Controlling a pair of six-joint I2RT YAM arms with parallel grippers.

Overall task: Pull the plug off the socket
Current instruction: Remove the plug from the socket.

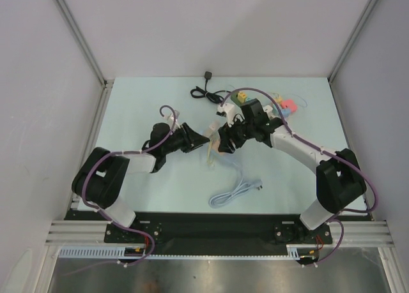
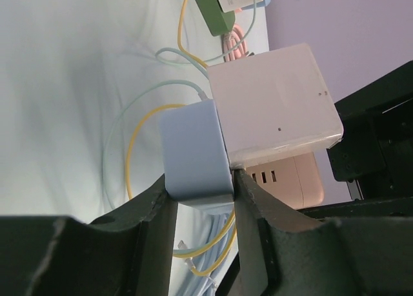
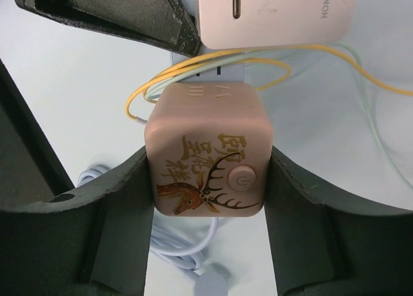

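Left claw (image 2: 200, 194): both dark fingers (image 2: 255, 218) press on opposite sides of the pale blue plastic power strip, the socket. I read it as clamped on the near end of that block, most of which sticks out ahead of the fingertips.

A larger white rectangular plastic charger (image 2: 274, 102) sits hard against the socket, on the right-finger side. Just under the charger, beside the right finger, a slotted face of the pinkish-beige cube plug (image 2: 290, 180) shows.

Right claw (image 3: 206, 173): jaws closed on the plug's two side faces, held firmly between the pads. The face toward this wrist camera carries a brown deer drawing and a round power button. Beyond the plug, ahead of the fingertips, is the white charger, its port facing the camera.

A thin yellow cable (image 2: 129, 157) and a thin pale green cable (image 2: 139, 106) loop off past the socket, ahead of the left claw.

Overhead view: both claws meet tip to tip over mid-table (image 1: 160, 191), with plug and socket between them. I cannot tell from any view whether the plug's pins are seated in the socket.

A loose grey coiled cable (image 1: 236, 192) lies on the table, nearer the arm bases than the claws.
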